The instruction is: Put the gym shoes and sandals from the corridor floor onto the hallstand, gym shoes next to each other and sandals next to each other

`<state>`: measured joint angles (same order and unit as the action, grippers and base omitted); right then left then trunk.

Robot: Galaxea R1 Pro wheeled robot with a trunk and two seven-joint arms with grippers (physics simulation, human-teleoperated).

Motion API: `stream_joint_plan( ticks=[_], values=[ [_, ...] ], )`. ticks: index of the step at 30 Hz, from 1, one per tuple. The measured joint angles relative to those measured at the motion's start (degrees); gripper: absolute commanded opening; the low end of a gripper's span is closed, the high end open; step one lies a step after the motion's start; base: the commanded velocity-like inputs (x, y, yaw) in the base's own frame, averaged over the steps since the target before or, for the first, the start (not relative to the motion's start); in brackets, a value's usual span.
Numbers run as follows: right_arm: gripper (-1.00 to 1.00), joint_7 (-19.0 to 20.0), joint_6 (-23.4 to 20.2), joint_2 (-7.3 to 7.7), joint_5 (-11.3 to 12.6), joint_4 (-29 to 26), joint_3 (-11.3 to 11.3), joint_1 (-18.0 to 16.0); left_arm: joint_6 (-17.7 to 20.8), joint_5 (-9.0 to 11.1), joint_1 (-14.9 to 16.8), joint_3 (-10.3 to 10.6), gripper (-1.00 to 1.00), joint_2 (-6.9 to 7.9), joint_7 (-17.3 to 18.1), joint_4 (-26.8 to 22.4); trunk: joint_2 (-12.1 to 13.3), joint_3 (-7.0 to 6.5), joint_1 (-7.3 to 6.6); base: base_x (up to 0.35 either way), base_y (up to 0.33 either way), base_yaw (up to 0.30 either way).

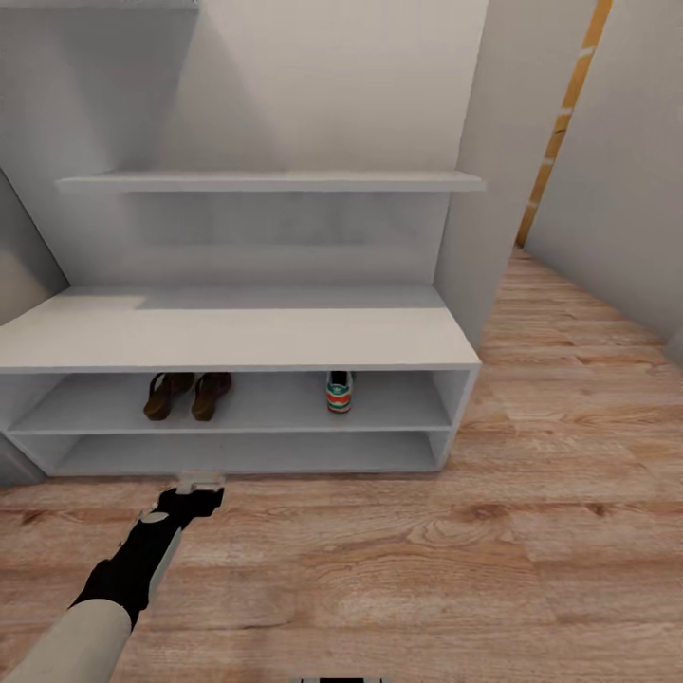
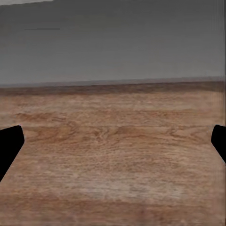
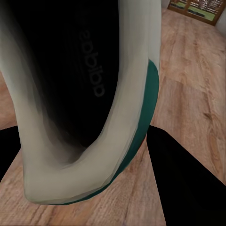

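The hallstand (image 1: 237, 337) stands against the wall. On its upper open shelf the two sandals (image 1: 187, 395) lie side by side at the left, and one gym shoe (image 1: 340, 391) sits heel-out further right. My left gripper (image 1: 201, 484) hangs low over the corridor floor (image 1: 427, 569) just in front of the rack; in the left wrist view the left gripper (image 2: 113, 141) is open, with bare planks between its fingers. My right gripper (image 3: 99, 165) is shut on the second gym shoe (image 3: 136, 94), whose dark opening and green-trimmed rim sit close to the camera.
A back panel with a ledge (image 1: 275, 180) rises above the bench top. A grey wall (image 1: 493, 190) flanks the rack on the right, and the floor runs on past it toward an orange door frame (image 1: 560, 123).
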<state>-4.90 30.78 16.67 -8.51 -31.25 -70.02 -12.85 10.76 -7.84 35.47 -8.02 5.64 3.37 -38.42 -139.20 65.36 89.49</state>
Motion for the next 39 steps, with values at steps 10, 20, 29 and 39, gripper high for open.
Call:
stream_joint_plan(
  ticks=[10, 20, 29, 39],
  values=[
    [-1.0, 0.0, 0.08, -0.13, -0.14, 0.14, 0.32, 0.0, -19.21, 5.33, -16.03, -1.29, 1.0, 1.09, 12.89, -0.11, 0.0, 0.01, -0.01, -0.005, -0.003, 0.0],
    [-1.0, 0.09, 0.08, -0.56, -0.2, -0.02, 0.72, 0.0, -27.93, 8.01, -25.56, -10.45, 1.0, 5.6, 32.44, 1.66, 0.0, 0.0, -0.01, 0.0, 0.0, 0.0],
    [-1.0, -0.08, 0.17, -1.35, 0.01, -0.32, 6.44, 0.0, -28.3, 8.79, -27.6, -22.7, 1.0, 5.98, 37.04, 2.74, 0.0, -0.07, -0.01, -0.002, -0.098, 0.0],
    [-1.0, -0.09, 0.18, -1.37, 0.02, -0.19, 6.48, 0.0, -28.27, 9.11, -27.96, -22.82, 1.0, 5.99, 37.28, 2.27, 0.0, -0.06, 0.02, -0.287, -0.012, 0.0]
  ],
)
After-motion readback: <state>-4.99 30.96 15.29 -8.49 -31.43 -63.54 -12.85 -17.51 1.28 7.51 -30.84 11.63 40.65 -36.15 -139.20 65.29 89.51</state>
